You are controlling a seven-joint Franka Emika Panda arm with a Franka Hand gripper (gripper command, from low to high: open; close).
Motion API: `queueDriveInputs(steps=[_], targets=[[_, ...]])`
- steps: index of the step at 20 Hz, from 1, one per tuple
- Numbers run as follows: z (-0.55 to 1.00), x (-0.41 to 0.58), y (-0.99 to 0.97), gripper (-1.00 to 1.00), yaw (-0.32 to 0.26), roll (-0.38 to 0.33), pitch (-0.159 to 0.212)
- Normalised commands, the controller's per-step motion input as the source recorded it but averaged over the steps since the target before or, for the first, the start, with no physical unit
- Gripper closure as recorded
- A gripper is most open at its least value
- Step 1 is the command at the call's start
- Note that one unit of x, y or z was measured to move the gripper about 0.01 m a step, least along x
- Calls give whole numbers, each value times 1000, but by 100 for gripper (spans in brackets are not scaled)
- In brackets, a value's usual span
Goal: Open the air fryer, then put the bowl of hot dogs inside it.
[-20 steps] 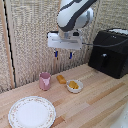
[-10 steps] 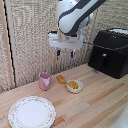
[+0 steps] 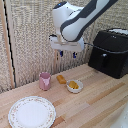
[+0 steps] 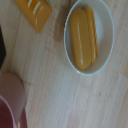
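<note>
Looking at the exterior view first, I count one air fryer [image 3: 111,52], one white bowl [image 3: 74,86], one pink cup [image 3: 45,80], one patterned plate [image 3: 32,112] and one loose orange piece of food [image 3: 61,79], all on a wooden table [image 3: 97,102]. The air fryer sits on the exterior view's right, drawer closed, with its single handle [image 3: 104,57] a short upright bar on the front face, turned toward the middle of the table. The bowl is near the table's middle, with the loose orange piece just beside it toward the cup, and the plate is well apart at the near edge on the exterior view's left. My gripper [image 3: 66,53] hangs in the air above the cup and bowl, well apart from the fryer, touching nothing. Its two blue-tipped fingers [image 3: 73,54] point down with a clear gap between them, so it's spread and holding nothing.

Over to the wrist view, it's blurry but I can make out the same bowl [image 4: 106,47] holding what looks like one long orange-yellow hot dog [image 4: 82,37], maybe two pressed together, I can't tell. Its long axis runs across the bowl rim to rim. One orange piece [image 4: 34,13] with pale stripes lies outside the bowl on the wood, and the pink cup [image 4: 10,100] fills a corner.
</note>
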Motion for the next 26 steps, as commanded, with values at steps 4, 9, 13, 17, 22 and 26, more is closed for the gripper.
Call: queueDriveInputs(steps=[4, 9, 13, 17, 22, 26], targets=[[-212, -56, -227, -100, -14, -367, -122], [-326, -56, -347, -100, -18, -306, -135], [-398, -29, -469, -100, -56, -205, -158], [-291, -1, -508, -100, -40, -174, -130], [-199, -6, -539, -100, 1, -162, -83], [-216, -58, -531, -100, 26, -155, -72]])
